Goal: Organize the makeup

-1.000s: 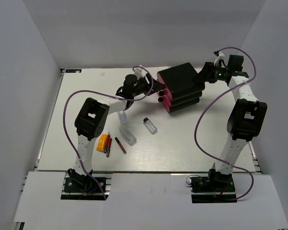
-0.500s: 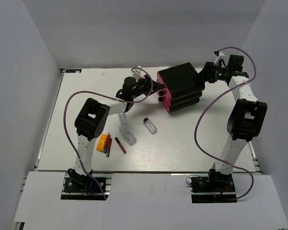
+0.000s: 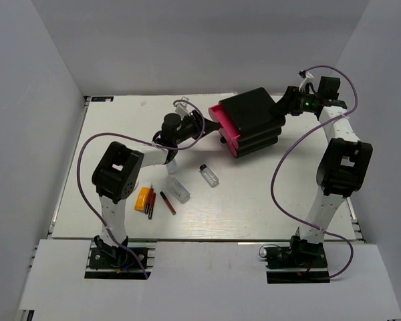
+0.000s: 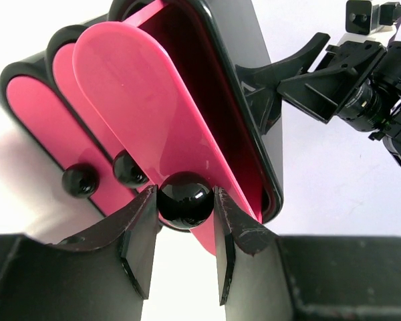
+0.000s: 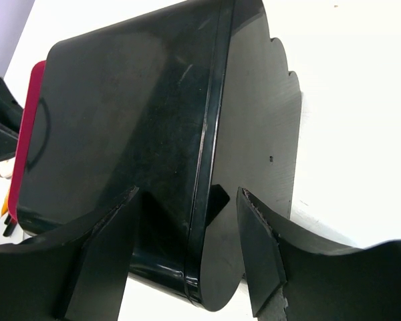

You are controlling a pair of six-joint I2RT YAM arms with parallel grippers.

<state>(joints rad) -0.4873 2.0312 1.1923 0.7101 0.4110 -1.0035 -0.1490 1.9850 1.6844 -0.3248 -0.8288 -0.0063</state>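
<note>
The black box [image 3: 254,117] with pink drawers stands at the back right. My left gripper [image 3: 210,121] is shut on the black knob [image 4: 184,199] of the top pink drawer [image 4: 154,100], which stands pulled out. My right gripper [image 3: 285,103] is open, its jaws astride the box's rear edge [image 5: 210,174]. The makeup lies in front of the left arm: clear bottles [image 3: 209,175] [image 3: 179,189] [image 3: 172,162], an orange tube [image 3: 143,198], a red pencil [image 3: 152,202] and a dark pencil [image 3: 168,202]. I cannot make out the white-tan piece.
The two lower pink drawers are closed, their knobs [image 4: 130,168] [image 4: 79,180] beside the held one. White walls enclose the table on three sides. Purple cables loop over both arms.
My left gripper has moved back to the left with the knob in it, and the top drawer has slid out of the box. The right arm has not moved.
</note>
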